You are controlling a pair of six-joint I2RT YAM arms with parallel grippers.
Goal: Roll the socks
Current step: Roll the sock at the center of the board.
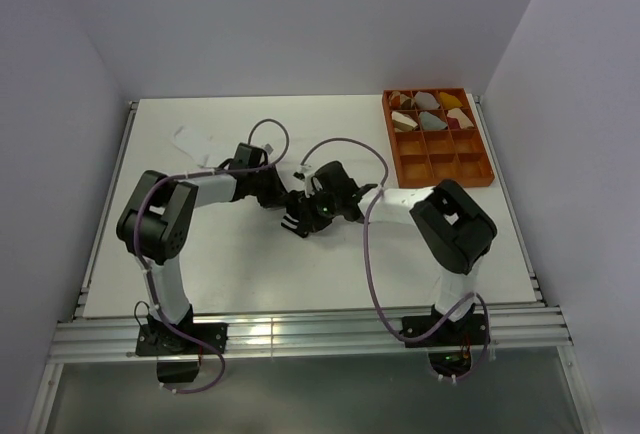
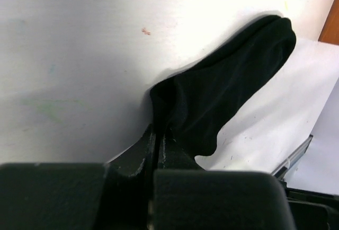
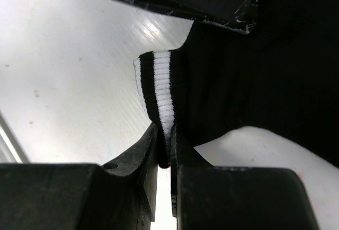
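**A:** Entry one, left gripper (image 2: 159,137)?
**B:** Clamped on the black sock (image 2: 228,81). The sock's long axis runs from the tips toward two o'clock.
**A:** Right gripper (image 3: 165,150)?
**B:** Pinched on that sock's striped cuff (image 3: 159,92). The sock hangs mid-table (image 1: 240,264) between both, near neither more than the other.
**A:** Counts?
**B:** Grippers, two. Black sock, one. White sock (image 1: 190,139), seemingly one, at ten o'clock, nearer the left gripper. Orange tray (image 1: 437,164), one, at one o'clock; its bundles (image 1: 430,104) are too small to count.

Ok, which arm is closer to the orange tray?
Right. The right arm stands just on the near side of the orange tray; the left arm is far off to its left. Both pinch the black sock.
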